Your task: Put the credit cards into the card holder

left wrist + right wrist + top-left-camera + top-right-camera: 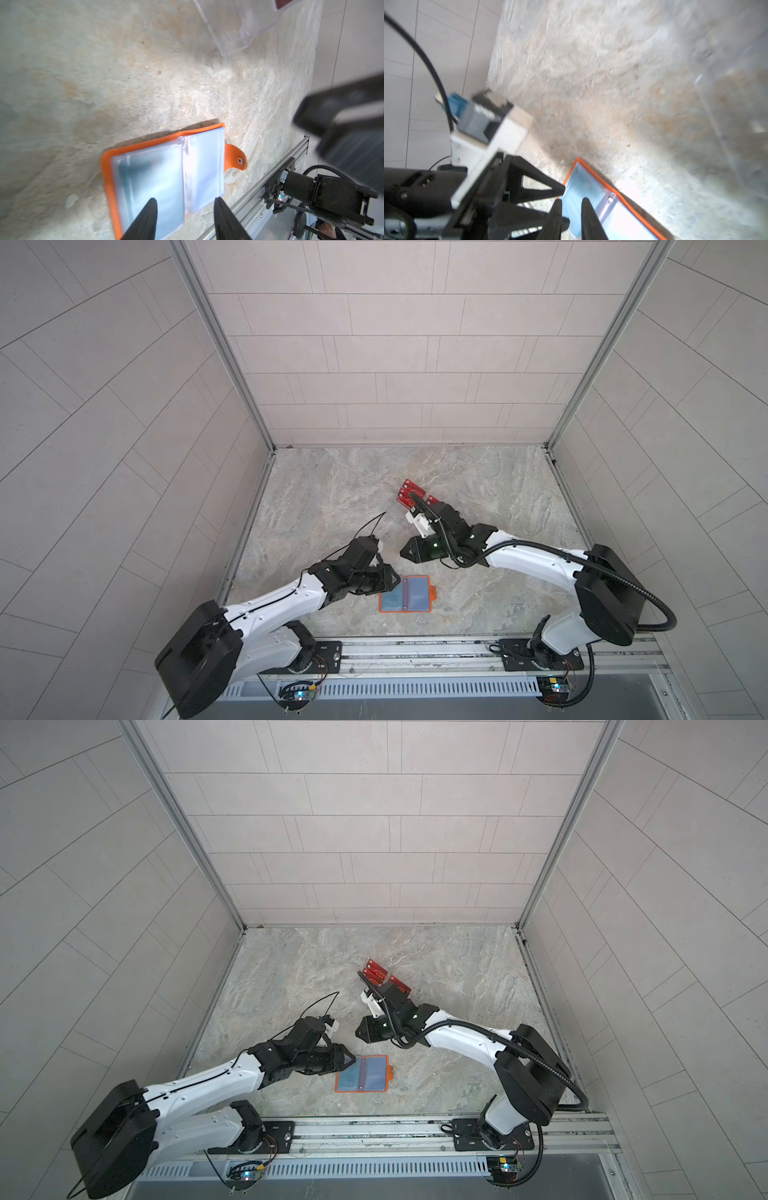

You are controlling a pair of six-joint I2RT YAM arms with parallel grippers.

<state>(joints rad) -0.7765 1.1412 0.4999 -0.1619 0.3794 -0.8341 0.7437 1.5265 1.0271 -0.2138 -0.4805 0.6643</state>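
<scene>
Right now your card holder [405,593] lies open and flat on the marble table [324,497], near the front edge and between the two arms. Its clear sleeves face up and its strap tab [235,156] sticks out on the side away from the left arm. The sleeve nearer the left arm shows a teal-blue tint through the plastic. You cannot tell from these views whether that is a card.

Your left gripper [185,209] hangs just above the holder's edge on the left arm's side. Its fingers [150,209] are spread apart with nothing between them. In both top views its tip sits at the holder's far left corner [353,1060].

Your right gripper [571,206] is up off the table, pointing toward the holder from the far side. Its fingers [586,209] stand only narrowly parted and carry nothing.

The red cards [409,494] are well away from the holder, farther back on the table. They stand in a clear rack [234,27], and the right arm's wrist partly hides them in both top views [376,971].
</scene>
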